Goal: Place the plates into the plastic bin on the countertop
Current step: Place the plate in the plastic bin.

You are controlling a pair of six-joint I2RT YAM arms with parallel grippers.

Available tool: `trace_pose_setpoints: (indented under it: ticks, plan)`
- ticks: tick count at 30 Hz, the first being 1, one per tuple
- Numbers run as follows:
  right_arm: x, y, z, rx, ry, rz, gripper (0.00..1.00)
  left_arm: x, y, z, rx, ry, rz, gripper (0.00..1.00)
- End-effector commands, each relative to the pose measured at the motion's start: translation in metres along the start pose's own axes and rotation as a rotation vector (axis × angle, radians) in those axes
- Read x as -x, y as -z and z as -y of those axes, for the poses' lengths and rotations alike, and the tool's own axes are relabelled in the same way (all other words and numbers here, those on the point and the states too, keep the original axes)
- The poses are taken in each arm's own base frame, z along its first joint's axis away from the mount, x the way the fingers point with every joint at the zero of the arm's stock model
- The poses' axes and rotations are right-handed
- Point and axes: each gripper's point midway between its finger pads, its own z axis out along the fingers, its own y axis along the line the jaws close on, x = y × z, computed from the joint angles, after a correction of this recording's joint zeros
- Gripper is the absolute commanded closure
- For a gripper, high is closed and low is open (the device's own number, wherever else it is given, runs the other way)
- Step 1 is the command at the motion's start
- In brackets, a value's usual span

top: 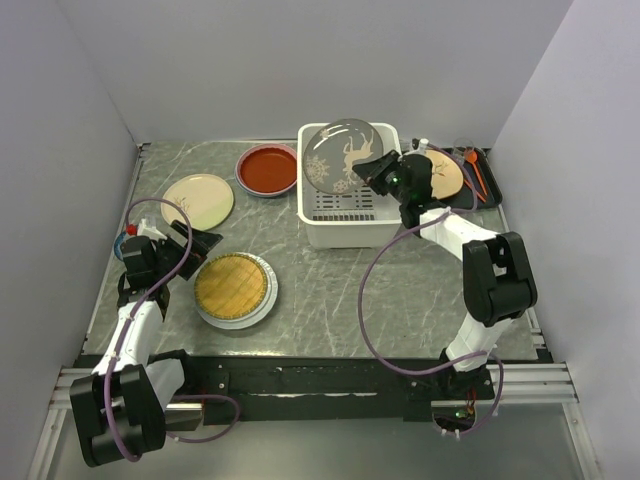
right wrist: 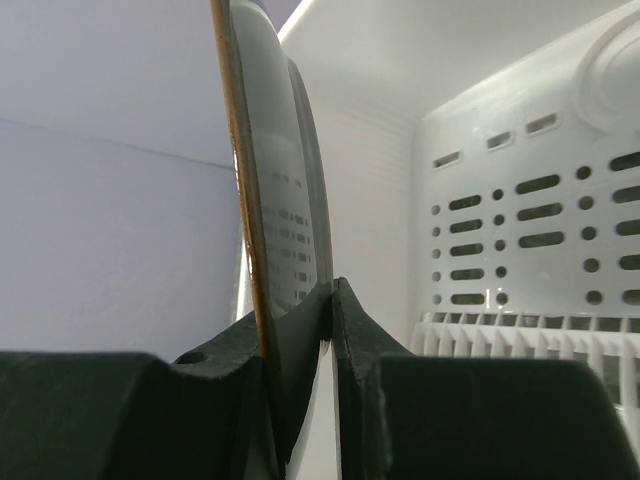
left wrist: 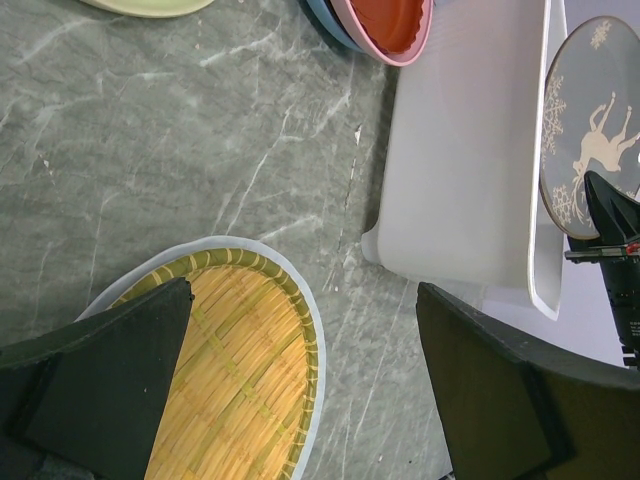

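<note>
The grey-green marbled countertop (top: 330, 290) carries a cream plate (top: 198, 199) at far left, a red plate (top: 267, 166) stacked on a bluish plate (left wrist: 325, 22) beside it, a yellow lattice plate (top: 233, 284) on a white plate (top: 270, 294) nearer the arms, the white plastic bin (top: 350, 232) and, far right, a black tray (top: 492, 192)

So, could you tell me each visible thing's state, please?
Dark plate: on edge, gripped.
Right gripper: shut on it.
Left gripper: open, empty.
Bin: upright, visible floor bare.
Yellow plate: flat, stacked.
Red plate: flat, stacked.
Left cream plate: flat.
Right cream plate: flat, on tray.
</note>
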Motion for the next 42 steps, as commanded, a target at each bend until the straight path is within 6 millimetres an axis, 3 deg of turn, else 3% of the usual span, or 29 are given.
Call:
trace_pose_setpoints:
  ticks: [1, 16, 22, 28, 42]
  plan:
    - [0.055, 0.014, -0.066, 0.200, 0.029, 0.161, 1.00, 0.004, 0.000, 0.007, -0.036, -0.048, 0.011, 0.01]
    - [0.054, 0.003, -0.054, 0.098, 0.097, 0.128, 1.00, 0.004, 0.001, 0.005, -0.030, -0.050, 0.015, 0.01]
    - [0.036, -0.023, -0.051, 0.035, 0.161, 0.054, 1.00, 0.004, 0.000, 0.005, -0.023, -0.050, 0.008, 0.01]
    - [0.017, -0.040, -0.035, -0.026, 0.189, -0.015, 1.00, 0.003, 0.001, 0.004, -0.023, -0.055, 0.010, 0.01]
    - [-0.014, -0.034, -0.001, -0.112, 0.225, -0.118, 1.00, 0.000, -0.002, 0.005, -0.043, -0.047, -0.003, 0.01]
